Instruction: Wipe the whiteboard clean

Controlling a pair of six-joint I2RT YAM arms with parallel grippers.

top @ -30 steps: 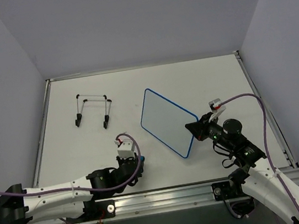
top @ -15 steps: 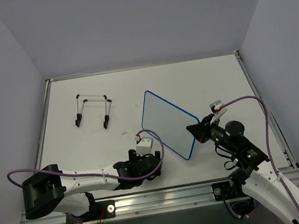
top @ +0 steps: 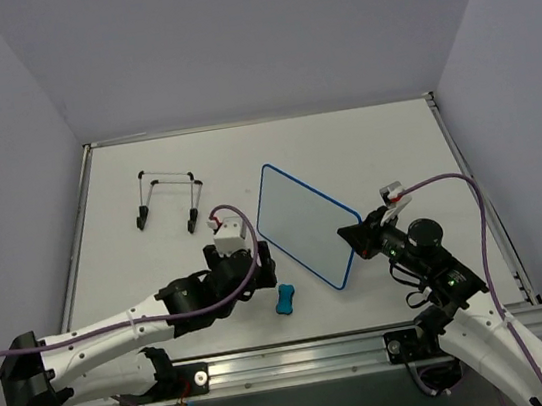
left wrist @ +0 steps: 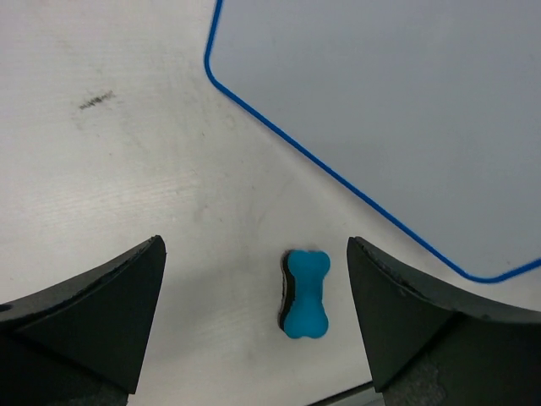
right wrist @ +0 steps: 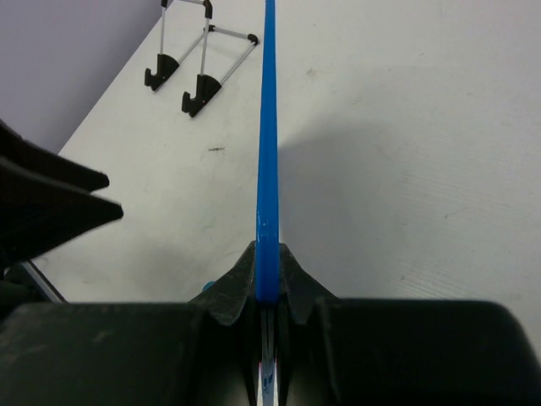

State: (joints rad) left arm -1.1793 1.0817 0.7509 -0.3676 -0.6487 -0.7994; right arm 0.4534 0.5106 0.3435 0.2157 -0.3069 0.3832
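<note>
The whiteboard (top: 302, 222), white with a thin blue rim, shows a blank face in the top and left wrist (left wrist: 397, 101) views. My right gripper (top: 358, 236) is shut on its right edge. In the right wrist view the rim (right wrist: 268, 152) runs edge-on out of the closed jaws of that gripper (right wrist: 267, 283). My left gripper (top: 260, 268) stands wide open just left of the board's near corner. A small blue bone-shaped eraser (top: 285, 300) lies loose on the table, below and between the fingers (left wrist: 127, 296) of the left gripper (left wrist: 255, 254), touching neither; the eraser (left wrist: 304, 294) lies lengthwise.
A silver wire stand (top: 170, 199) with black feet sits at the back left of the table, also seen in the right wrist view (right wrist: 199, 76). The table's front rail (top: 302, 350) runs just below the eraser. Grey walls close in the table on three sides.
My left gripper has opened and let go of the eraser, which now lies on the table. The left arm has drawn back and up to the left. The right gripper and whiteboard have stayed put.
</note>
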